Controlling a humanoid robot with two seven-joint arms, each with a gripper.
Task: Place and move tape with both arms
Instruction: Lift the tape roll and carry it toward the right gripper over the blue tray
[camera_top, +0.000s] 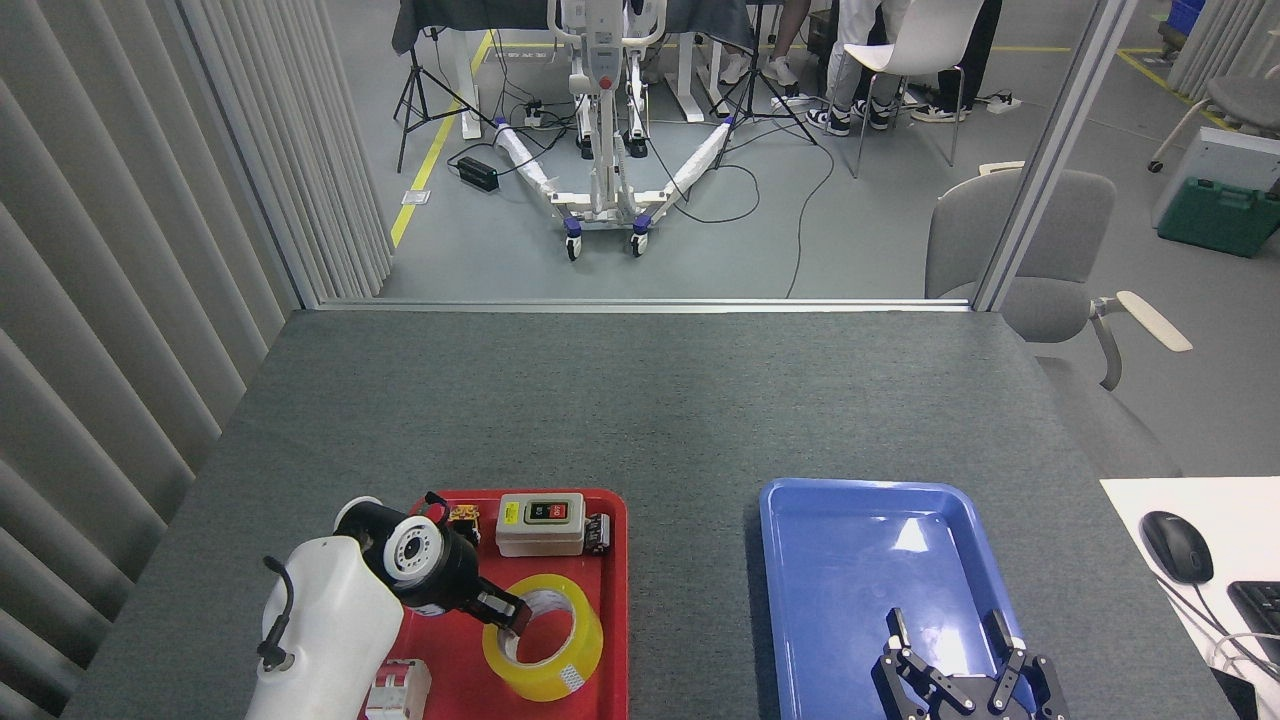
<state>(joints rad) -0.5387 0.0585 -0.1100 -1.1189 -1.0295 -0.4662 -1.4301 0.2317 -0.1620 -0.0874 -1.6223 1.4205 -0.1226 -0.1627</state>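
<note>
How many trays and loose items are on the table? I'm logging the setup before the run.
Trays: 2 (red tray, blue tray)
Tape: 1
Switch box: 1
Breaker: 1
Small parts: 2, too small to identify
Total: 7

White rounded left arm (320, 620) with black cable and black wrist; right end effector (955, 650) black, fingered.

left pincer (505, 612) grips tape (545, 638)
</note>
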